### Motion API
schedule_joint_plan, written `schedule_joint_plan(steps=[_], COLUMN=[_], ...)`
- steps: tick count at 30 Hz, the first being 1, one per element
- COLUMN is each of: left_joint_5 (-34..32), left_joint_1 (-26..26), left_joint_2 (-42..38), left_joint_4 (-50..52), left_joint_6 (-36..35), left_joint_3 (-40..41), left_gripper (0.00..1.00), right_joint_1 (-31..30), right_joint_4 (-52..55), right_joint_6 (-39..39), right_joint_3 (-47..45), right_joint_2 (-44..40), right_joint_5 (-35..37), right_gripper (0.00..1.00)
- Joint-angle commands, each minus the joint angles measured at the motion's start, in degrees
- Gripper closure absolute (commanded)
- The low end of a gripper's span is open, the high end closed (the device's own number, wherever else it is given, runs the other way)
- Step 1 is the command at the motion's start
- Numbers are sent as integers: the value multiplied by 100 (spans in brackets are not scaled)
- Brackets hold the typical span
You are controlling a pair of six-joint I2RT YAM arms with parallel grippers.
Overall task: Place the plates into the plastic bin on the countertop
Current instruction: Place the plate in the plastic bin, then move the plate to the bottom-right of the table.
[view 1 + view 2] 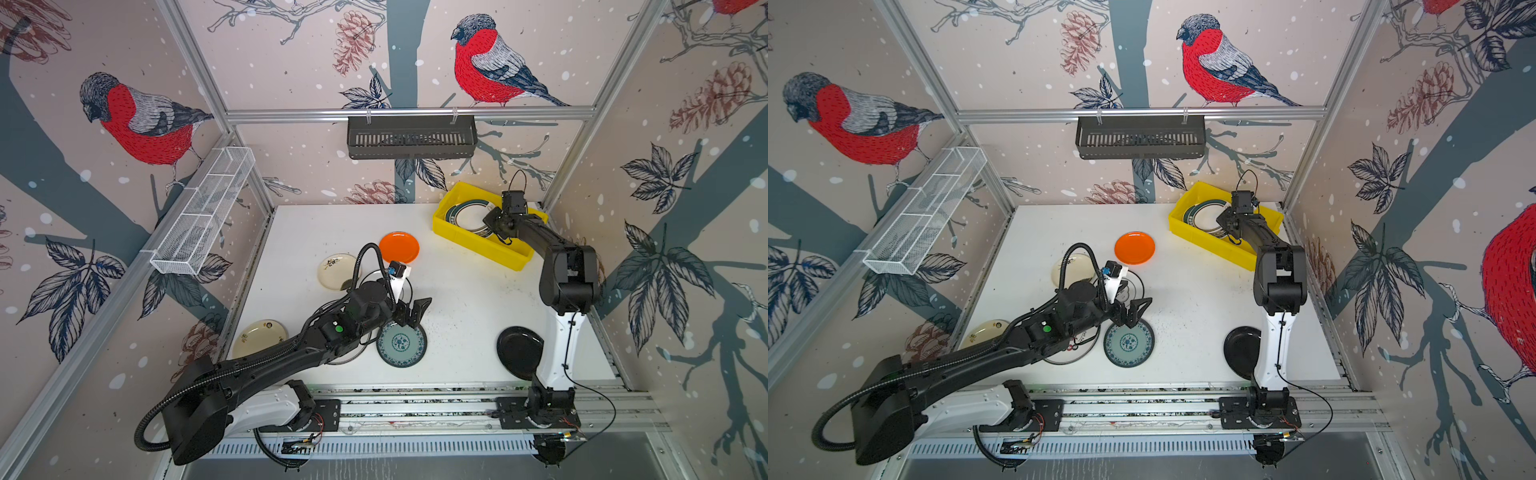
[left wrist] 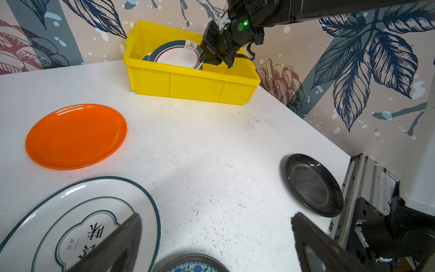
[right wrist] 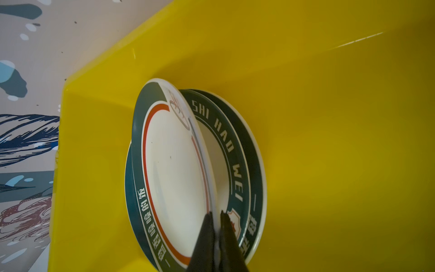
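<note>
Partly done: the right gripper (image 3: 216,213) is pinched shut on the rim of a green-rimmed plate (image 3: 174,169), tilted inside the yellow bin (image 1: 478,243) over others. The left gripper (image 1: 415,311) gapes wide, empty (beside the patterned plate (image 1: 401,344)) — the orange plate (image 1: 399,247), black plate (image 1: 519,351) and cream plates (image 1: 336,271) are left on the table (image 1: 457,291).

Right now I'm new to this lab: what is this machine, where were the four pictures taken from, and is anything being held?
Two robot arms work at a white countertop, each ending in a two-fingered gripper. Two pictures look down from overhead; the other two come from a camera on each wrist. The right gripper is shut on the rim of a teal-and-red-rimmed plate, tilted over other plates inside the yellow bin. The left gripper is open and empty. On the countertop lie an orange plate, a black plate, a teal-patterned plate, a floral cream plate, another cream plate and a white dark-rimmed plate.
</note>
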State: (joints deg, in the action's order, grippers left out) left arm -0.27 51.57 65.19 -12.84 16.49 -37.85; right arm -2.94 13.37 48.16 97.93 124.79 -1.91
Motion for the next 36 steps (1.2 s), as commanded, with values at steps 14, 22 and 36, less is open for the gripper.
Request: schedule_joint_plan(steps=[14,22,36], left_joint_5=[-20,99,668], left_joint_1=[-16,-15,131], left_joint_2=[-37,-237,-565], left_joint_4=[248,206,-150], left_joint_6=[-64,35,836], left_joint_3=[-137,10,480], left_gripper=[2,2,2], right_joint_1=[-159,-611,-1110], right_joint_4=[660,456,534], right_joint_6=[-323,-834,-1107], right_joint_3=[323,-793,-3596], right_joint_2=[-454,-1941,-5051], right_joint_5=[795,2086,1373], right_gripper=[3,1,1])
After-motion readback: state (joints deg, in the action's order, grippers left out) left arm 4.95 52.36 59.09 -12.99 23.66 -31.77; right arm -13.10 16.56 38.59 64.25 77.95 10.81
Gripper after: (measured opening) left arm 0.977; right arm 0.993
